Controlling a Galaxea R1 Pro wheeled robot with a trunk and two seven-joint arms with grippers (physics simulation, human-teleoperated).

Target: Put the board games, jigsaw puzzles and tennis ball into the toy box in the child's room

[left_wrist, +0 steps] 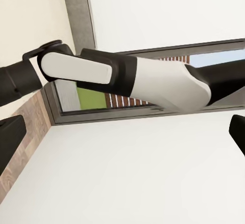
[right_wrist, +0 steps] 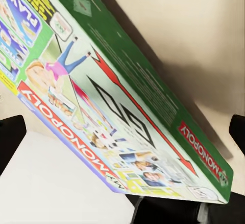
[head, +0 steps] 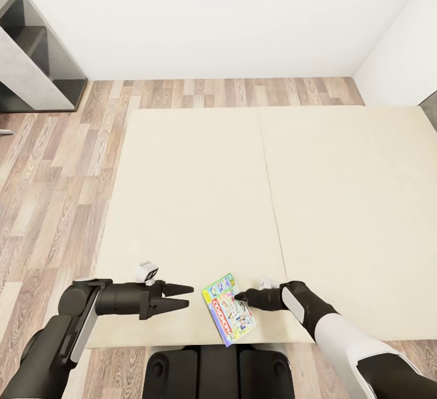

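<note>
Right pincer [head: 243, 296]: I have it at the near edge of the bed, fingers reaching toward the robot's left and meeting the right edge of the board game [head: 229, 317]. In the right wrist view the box [right_wrist: 127, 106] is tilted on edge between the dark fingertips [right_wrist: 11, 139], its green side reading "MONOPOLY" with a red banner; whether the fingers actually clamp it I cannot tell.

Left pincer [head: 185, 297]: I hold it in the air just left of the same box, fingers pointing right toward it, parted wide, nothing between them. Its wrist view looks across at my right arm [left_wrist: 127, 78], with a grey-framed window [left_wrist: 153, 106] behind.

Board game: one, printed face up, near the front edge of the bed.

Bed [head: 200, 192]: beige mattress in two sections.

Floor [head: 54, 162]: wood plank, left of and beyond the bed.

Shelf unit [head: 36, 59]: grey, far left against the white wall.
</note>
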